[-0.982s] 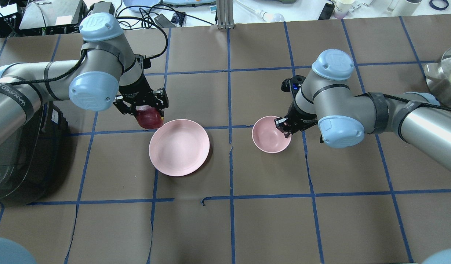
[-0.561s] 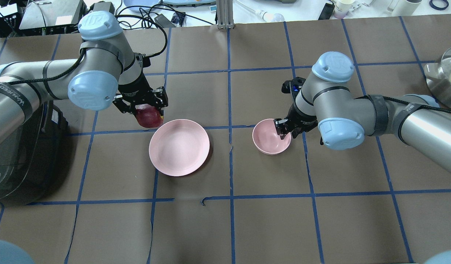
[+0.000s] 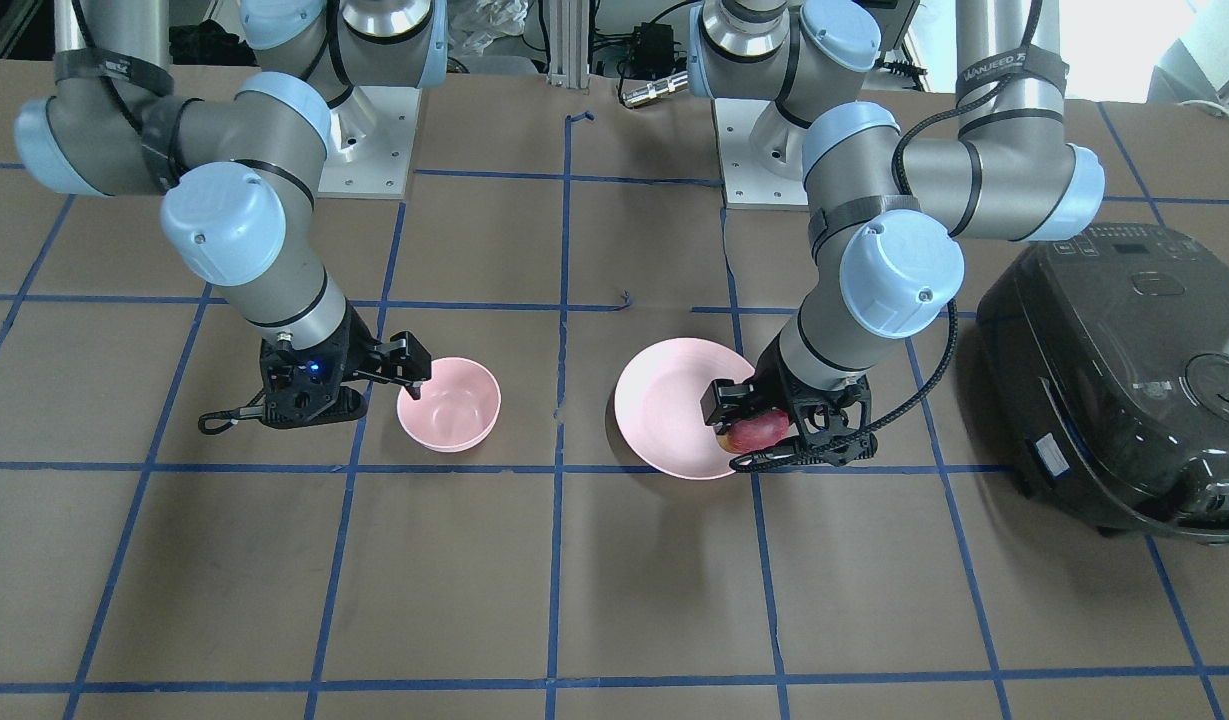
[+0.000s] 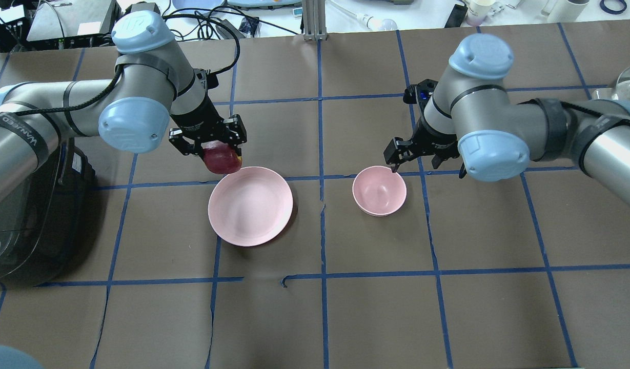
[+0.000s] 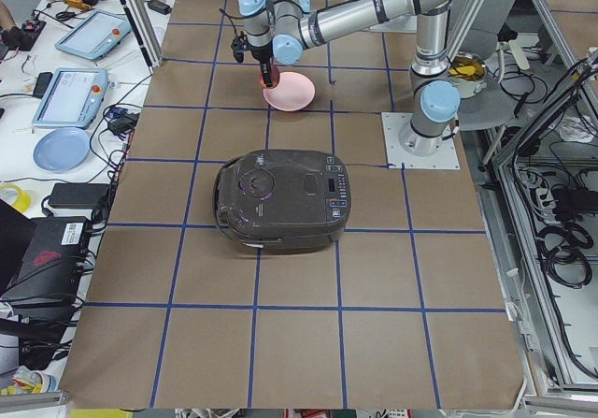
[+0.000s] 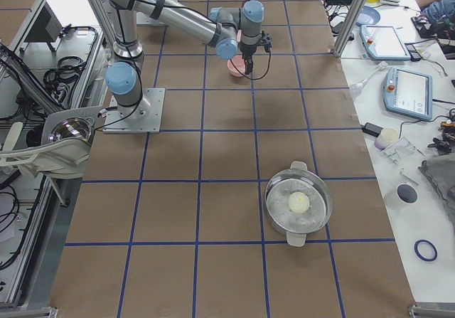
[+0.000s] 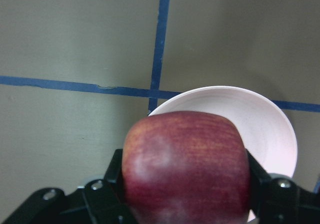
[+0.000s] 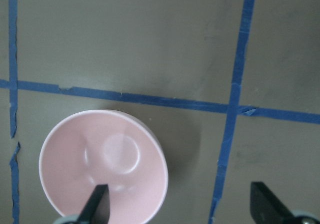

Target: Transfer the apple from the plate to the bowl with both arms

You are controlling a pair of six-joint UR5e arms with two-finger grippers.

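Note:
My left gripper (image 4: 218, 148) is shut on the dark red apple (image 4: 223, 158) and holds it in the air over the far left rim of the pale pink plate (image 4: 250, 207). The left wrist view shows the apple (image 7: 187, 166) between the jaws with the plate (image 7: 265, 129) below. The small pink bowl (image 4: 379, 190) stands empty on the table to the plate's right. My right gripper (image 4: 422, 161) is open and empty, raised just beyond the bowl's far right rim. In the right wrist view the bowl (image 8: 102, 169) lies under the left finger (image 8: 97, 204). The front view shows the apple (image 3: 759, 430), plate (image 3: 664, 400) and bowl (image 3: 449, 405).
A black rice cooker (image 4: 27, 215) stands at the table's left end, close under my left arm, and also shows in the front view (image 3: 1124, 370). A metal pot (image 6: 298, 204) stands at the table's right end. Blue tape lines grid the brown table cover.
My right gripper has let go of the bowl's rim, opened, and moved up and away from it. My left gripper has carried the apple slightly to the right, toward the plate's rim.

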